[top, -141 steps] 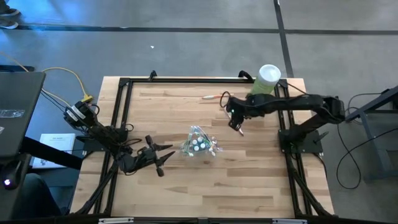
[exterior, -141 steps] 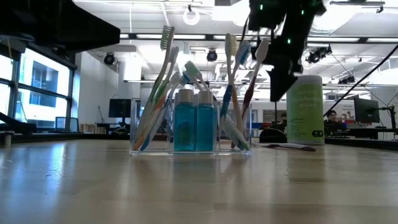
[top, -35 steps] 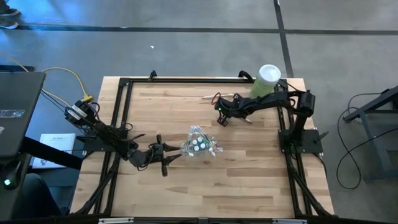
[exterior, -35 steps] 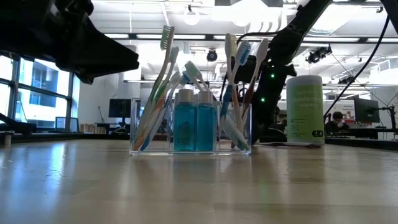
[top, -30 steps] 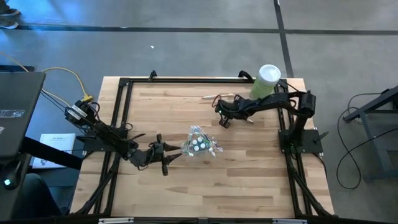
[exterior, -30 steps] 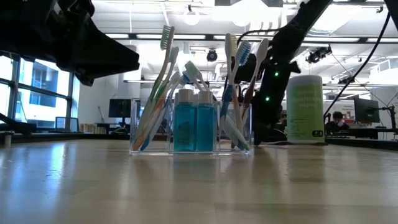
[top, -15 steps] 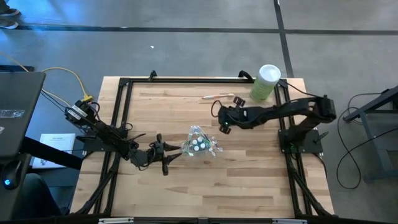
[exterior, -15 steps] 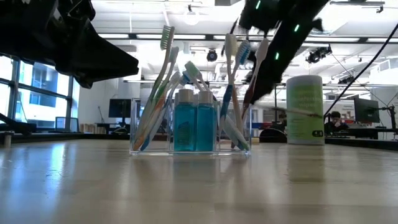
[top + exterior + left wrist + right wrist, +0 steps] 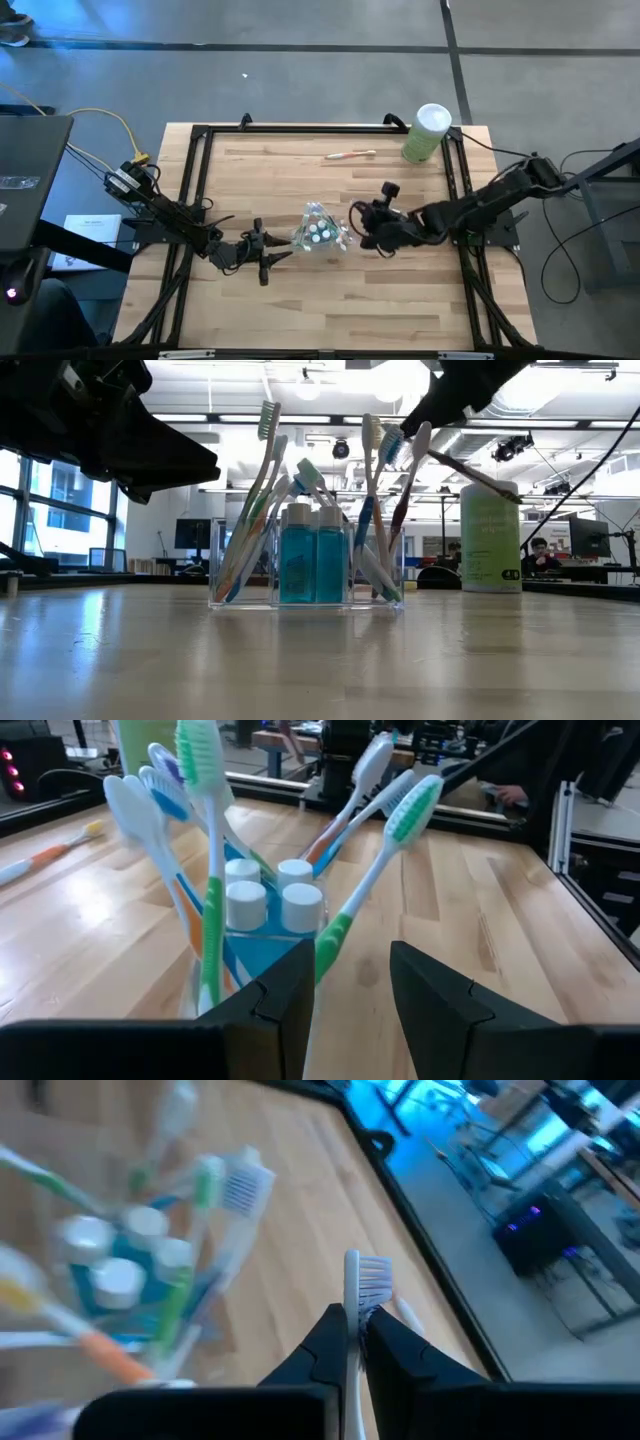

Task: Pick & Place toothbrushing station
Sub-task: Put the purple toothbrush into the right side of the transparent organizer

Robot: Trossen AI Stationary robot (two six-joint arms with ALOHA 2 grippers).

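High view: the clear cup (image 9: 318, 232) of toothbrushes sits at frame centre on the tabletop (image 9: 300, 300), with bare wood below. Left tool (image 9: 268, 252), fingers apart, waits beside it. Right tool (image 9: 366, 222) pinches a white toothbrush (image 9: 352, 1295). The green canister's (image 9: 490, 538) label is unreadable.

- Left gripper (image 9: 268, 252) low over the table, fingers parted, nothing between them.
- Right gripper (image 9: 363, 228) reaches in from the right, clamped on a toothbrush (image 9: 352, 1295).
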